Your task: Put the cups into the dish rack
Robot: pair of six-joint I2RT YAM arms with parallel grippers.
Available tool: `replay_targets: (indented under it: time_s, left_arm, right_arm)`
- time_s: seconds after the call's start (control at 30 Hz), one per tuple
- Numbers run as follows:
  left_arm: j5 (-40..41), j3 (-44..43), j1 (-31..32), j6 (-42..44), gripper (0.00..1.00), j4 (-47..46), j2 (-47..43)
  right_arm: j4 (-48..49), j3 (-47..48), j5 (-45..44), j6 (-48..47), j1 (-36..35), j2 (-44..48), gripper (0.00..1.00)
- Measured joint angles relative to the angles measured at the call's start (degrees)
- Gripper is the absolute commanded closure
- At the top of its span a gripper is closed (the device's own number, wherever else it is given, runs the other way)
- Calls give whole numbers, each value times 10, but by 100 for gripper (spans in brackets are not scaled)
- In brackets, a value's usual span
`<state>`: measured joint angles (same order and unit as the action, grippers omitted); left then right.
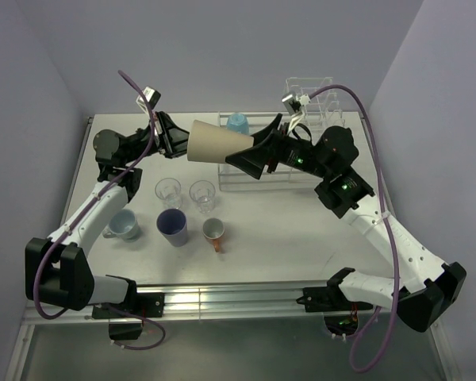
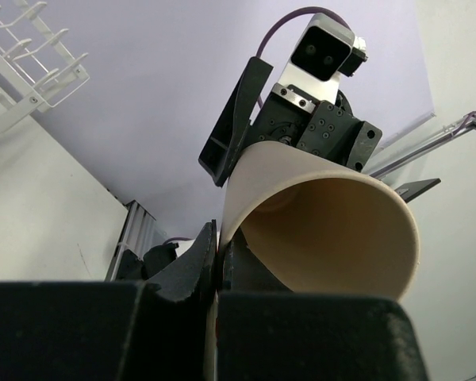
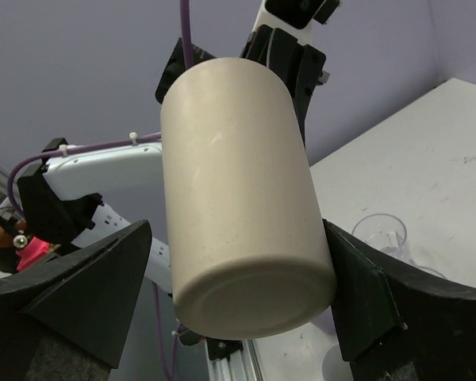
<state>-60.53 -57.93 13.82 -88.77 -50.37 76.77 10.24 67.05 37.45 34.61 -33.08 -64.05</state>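
Cups were the measure, and by my count you had one of seven home. The tall tan cup [image 1: 216,143] was the one in hand. It lay on its side in mid-air over the far part of the counter [image 1: 285,230], at the left end of the dish rack [image 1: 238,184], between your two arms. Your left pincer [image 1: 184,139] was closed on its rim, one finger inside the mouth and one outside, as the left wrist view showed. Your right pincer [image 3: 236,230] stood wide open around the closed base, a finger on either side. One finger was clear of the wall; whether the other touched, I could not tell. So I judged the handover begun but not made, with the left arm bearing the cup.

Beyond it, the light blue cup [image 1: 236,123] appeared to stand in the far-left corner of the rack's low part, the only cup loaded. The tall section [image 1: 309,91] of upright dividers held nothing that I could see.

On the counter, apart from the rack, five waited upright. The left clear glass [image 1: 168,191] and the right clear glass [image 1: 202,193] stood side by side. Nearer you were the pale grey-blue mug [image 1: 125,225], the purple cup [image 1: 172,227] and the small orange-handled mug [image 1: 213,230]. That left you the tan cup to set down and five more to fetch.
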Motion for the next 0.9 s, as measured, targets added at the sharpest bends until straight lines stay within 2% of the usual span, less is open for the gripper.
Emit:
replay_targets:
  time_s: [0.2,0.37,0.43,0.47,0.53,0.57,0.63,0.73,0.8,0.83,0.9]
  left_arm:
    - [0,-2,0,0,100,-1,5]
    - [-1,-2,1,-1,100,-4,9]
    - [-1,-2,1,-3,100,-5,9]
    - [-1,-2,1,-3,100,-6,9]
    - [-1,-2,1,-3,100,-7,9]
    - [-1,-2,1,-4,99,-7,9]
    - [-1,-2,1,-5,91,-7,9]
    - [0,-2,0,-3,73,-8,9]
    - [0,-3,1,1,65,-6,9]
    - [0,-3,2,5,56,-3,9]
    - [0,-9,1,17,52,15,9]
  right_arm:
    - [-19,0,-12,-14,-8,0,13]
    - [-26,0,-21,-18,-8,-1,27]
    - [-26,1,-21,-20,-8,-1,44]
    - [-25,1,-21,-18,-8,-1,57]
    - [-25,2,-21,-19,-8,-1,72]
    - [-26,2,-21,-19,-9,-1,88]
    - [-26,6,-21,-19,-9,-3,99]
    - [-32,11,-22,-19,-9,-6,100]
    - [-39,13,-26,-21,-11,-7,100]
    - [-45,13,-30,-24,-12,-7,100]
    - [-62,14,-40,-30,-13,-7,100]
